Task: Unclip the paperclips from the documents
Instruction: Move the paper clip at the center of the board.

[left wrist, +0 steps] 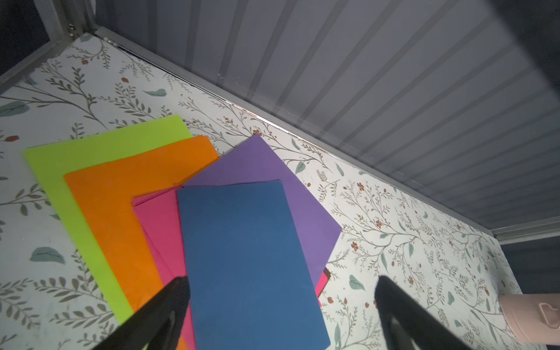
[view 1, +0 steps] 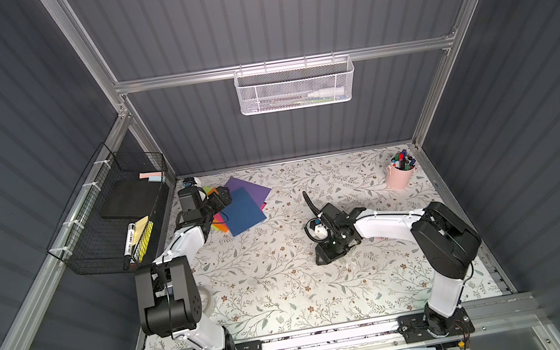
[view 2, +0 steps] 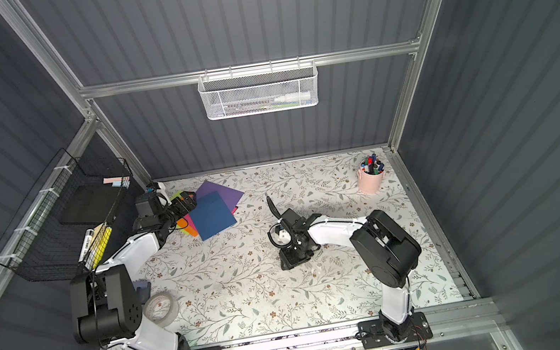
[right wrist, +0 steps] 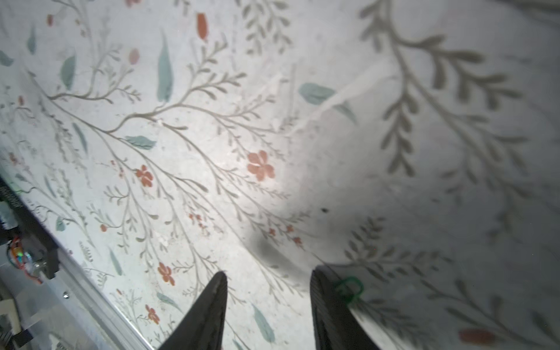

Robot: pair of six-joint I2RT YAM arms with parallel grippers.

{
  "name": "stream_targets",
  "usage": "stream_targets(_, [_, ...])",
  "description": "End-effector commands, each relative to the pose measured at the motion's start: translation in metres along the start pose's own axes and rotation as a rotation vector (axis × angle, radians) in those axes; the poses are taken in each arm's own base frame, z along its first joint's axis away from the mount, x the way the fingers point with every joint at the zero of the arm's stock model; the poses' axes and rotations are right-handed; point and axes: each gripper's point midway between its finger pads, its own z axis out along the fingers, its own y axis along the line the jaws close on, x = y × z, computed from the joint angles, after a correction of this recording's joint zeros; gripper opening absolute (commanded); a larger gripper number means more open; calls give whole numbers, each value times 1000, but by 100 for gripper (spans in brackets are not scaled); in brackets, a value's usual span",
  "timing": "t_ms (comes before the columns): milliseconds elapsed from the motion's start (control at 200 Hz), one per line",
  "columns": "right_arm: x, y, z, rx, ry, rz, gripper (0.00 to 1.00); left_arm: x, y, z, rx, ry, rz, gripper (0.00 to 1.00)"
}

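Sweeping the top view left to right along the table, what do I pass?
black wire basket → documents → right tool → pink pen cup

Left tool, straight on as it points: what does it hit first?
Probably the navy blue sheet, top of the fanned stack, right ahead of the open left tool. Height above it unclear; past it lies the purple sheet.
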Motion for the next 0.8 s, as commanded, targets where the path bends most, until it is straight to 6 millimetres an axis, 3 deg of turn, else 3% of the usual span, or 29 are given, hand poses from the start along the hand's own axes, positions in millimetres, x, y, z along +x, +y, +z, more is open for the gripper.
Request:
stream_targets(0, [22,-52,-14,202,35,100,48,-1,-25,-12,32,-7,48,98])
stream_targets(175, [27,-97,-46,316,-25,182,49,8,-57,-17,76,-10,96,99])
stream_targets(360, [-9,-79,-71,172,-210,105,55,7,-71,-32,122,-68,167,98])
stream_targets(480, [-28,-79,-94,176,-304,67,64,-15,-75,-60,107,-213,221,98])
stream_targets(670, [-46,-112,-123,213,-490,95,78,-44,-78,-120,96,-518,344,98])
stream_targets(795, [-48,-133,-142,259,-580,90,86,-35,-70,-144,89,-621,376,99])
